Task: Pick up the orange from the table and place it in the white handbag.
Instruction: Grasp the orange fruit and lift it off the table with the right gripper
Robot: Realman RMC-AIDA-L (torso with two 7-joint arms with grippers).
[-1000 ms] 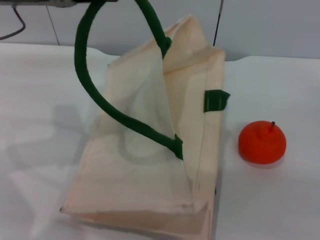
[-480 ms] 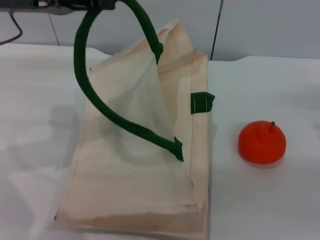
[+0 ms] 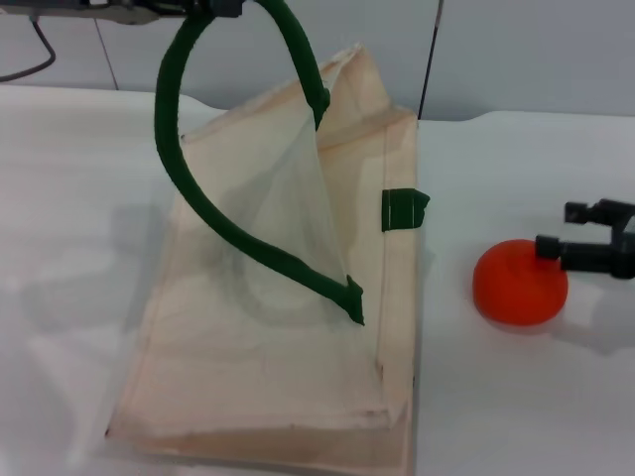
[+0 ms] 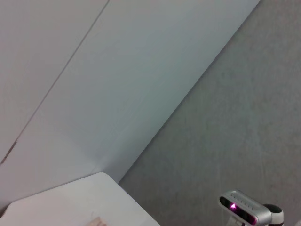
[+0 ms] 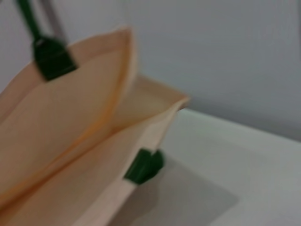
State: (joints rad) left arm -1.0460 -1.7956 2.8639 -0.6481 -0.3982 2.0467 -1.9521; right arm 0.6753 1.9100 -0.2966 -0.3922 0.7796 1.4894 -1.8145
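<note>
The orange sits on the white table, to the right of the white handbag. My left gripper is at the top edge of the head view, shut on one dark green handle, and holds that side of the bag up so its mouth gapes. My right gripper reaches in from the right, open, its fingertips just over the orange's upper right side and apart from it. The right wrist view shows the bag's open mouth and a green handle patch.
The second handle's green patch lies on the bag's right edge. A grey wall stands behind the table. In the left wrist view there is only wall, a table corner and a small camera unit.
My right gripper has come into view from the right, next to the orange. The bag shifted left and settled while still held up by its handle. The orange has not moved.
</note>
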